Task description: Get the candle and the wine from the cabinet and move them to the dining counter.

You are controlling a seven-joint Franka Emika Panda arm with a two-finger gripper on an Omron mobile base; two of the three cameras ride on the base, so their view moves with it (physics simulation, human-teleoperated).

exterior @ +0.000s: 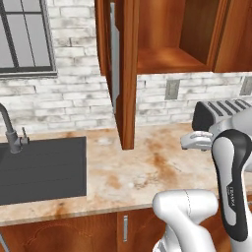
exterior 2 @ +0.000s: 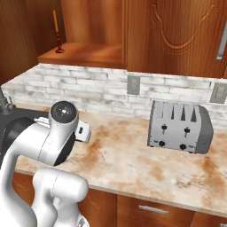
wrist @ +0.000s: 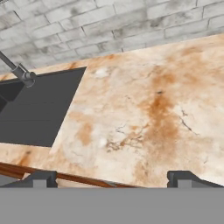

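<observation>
Left base view: the cabinet (exterior: 162, 34) hangs above the counter (exterior: 147, 167) with one door (exterior: 125, 74) swung open, edge-on to the camera, baring a wooden shelf. A black sink (exterior: 42, 170) with a grey tap (exterior: 12, 133) lies to the left; a toaster (exterior: 219, 113) stands at right, partly behind the arm.

Right base view: the candle (exterior 2: 56, 31), orange in a dark red holder, stands upright on the shelf, far back at the upper left. The toaster sits near the brick wall (exterior 2: 88, 88), below a closed carved door (exterior 2: 177, 35).

Hand view: the gripper (wrist: 112, 178) hovers over bare stained stone beside the sink, its tips wide apart and holding nothing.
</observation>
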